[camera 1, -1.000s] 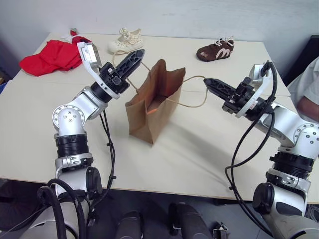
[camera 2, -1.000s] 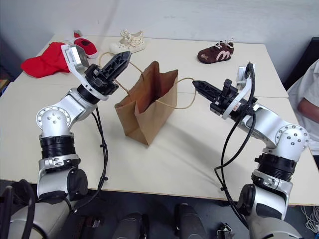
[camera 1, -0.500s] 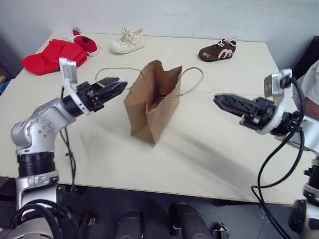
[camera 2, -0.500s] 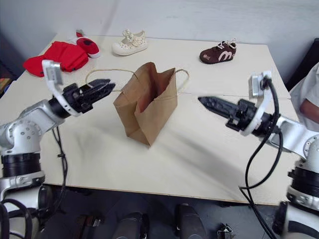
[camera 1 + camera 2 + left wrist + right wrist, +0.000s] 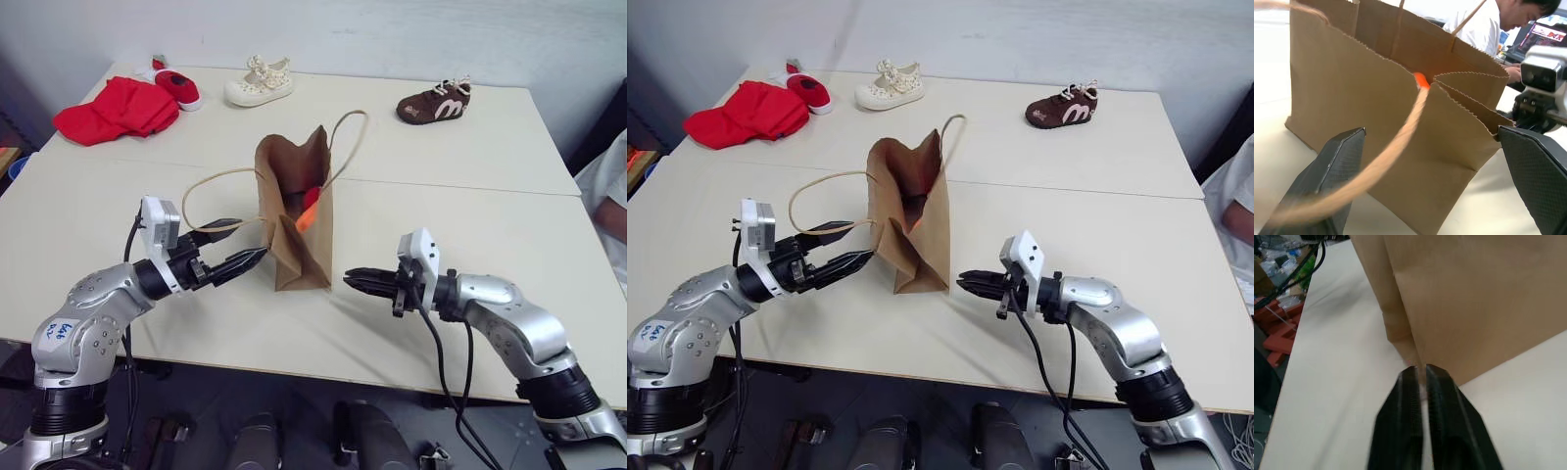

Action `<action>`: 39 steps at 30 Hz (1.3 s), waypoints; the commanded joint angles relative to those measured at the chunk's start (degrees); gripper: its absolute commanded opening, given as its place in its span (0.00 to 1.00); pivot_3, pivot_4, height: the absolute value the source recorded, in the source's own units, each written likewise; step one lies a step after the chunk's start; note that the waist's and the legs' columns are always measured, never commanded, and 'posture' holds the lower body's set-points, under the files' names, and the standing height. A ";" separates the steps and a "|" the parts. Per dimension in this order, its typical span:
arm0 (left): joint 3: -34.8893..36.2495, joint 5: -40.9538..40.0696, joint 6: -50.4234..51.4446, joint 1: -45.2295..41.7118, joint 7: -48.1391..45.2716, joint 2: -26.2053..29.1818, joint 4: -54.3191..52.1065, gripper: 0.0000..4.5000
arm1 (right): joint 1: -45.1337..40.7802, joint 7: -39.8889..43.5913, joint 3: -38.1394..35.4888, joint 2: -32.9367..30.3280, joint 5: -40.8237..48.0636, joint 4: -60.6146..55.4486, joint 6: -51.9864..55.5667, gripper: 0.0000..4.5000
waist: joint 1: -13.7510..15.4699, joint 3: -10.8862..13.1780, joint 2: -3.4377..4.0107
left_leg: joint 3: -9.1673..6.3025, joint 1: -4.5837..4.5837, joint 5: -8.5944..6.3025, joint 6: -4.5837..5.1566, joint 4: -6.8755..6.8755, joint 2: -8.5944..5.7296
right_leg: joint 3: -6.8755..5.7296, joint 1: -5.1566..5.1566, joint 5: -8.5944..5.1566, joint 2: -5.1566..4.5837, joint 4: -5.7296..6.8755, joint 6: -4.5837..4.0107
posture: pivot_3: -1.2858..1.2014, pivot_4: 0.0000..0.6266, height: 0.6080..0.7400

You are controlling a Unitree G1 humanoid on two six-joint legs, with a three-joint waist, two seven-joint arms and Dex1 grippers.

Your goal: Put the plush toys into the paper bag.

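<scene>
Bright, even light falls on the pale table (image 5: pixel 470 245), where the paper bag (image 5: pixel 294 220) casts only a soft shadow. Up close, a blurred cord handle (image 5: pixel 1376 166) crosses the left wrist view, its background washed out.

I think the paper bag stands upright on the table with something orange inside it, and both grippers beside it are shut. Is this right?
Not quite. Only the right gripper is shut; the left gripper is open, its fingers spread wide in the left wrist view. The rest holds: the paper bag stands upright on the table with the orange toy inside.
</scene>
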 commanded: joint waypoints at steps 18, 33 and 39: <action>6.63 -7.50 10.57 -12.81 -6.71 18.71 10.35 1.00 | -2.17 1.26 -3.49 5.02 -4.30 2.62 -3.45 0.01 | -0.62 0.00 0.00 | -0.01 0.01 0.01 -0.02 -0.02 0.01 | -0.04 -0.01 0.00 0.05 0.10 -0.01 | 0.52 0.24 1.00; 8.05 -4.43 3.74 5.80 -0.46 8.76 -6.76 1.00 | -4.38 0.32 -2.37 11.38 -6.20 2.03 -6.72 0.01 | -1.31 -0.01 -0.02 | 0.01 -0.03 -0.02 0.00 -0.04 0.04 | -0.01 -0.04 -0.03 -0.03 0.14 -0.05 | 0.52 0.24 1.00; 2.68 -0.80 0.12 6.42 7.23 -0.75 -13.01 1.00 | -5.98 -0.38 0.59 13.69 -9.99 4.41 -7.25 0.01 | -1.35 -0.02 -0.03 | 0.00 0.03 -0.02 0.00 0.01 0.01 | -0.02 0.00 -0.02 -0.04 0.16 -0.05 | 0.52 0.24 1.00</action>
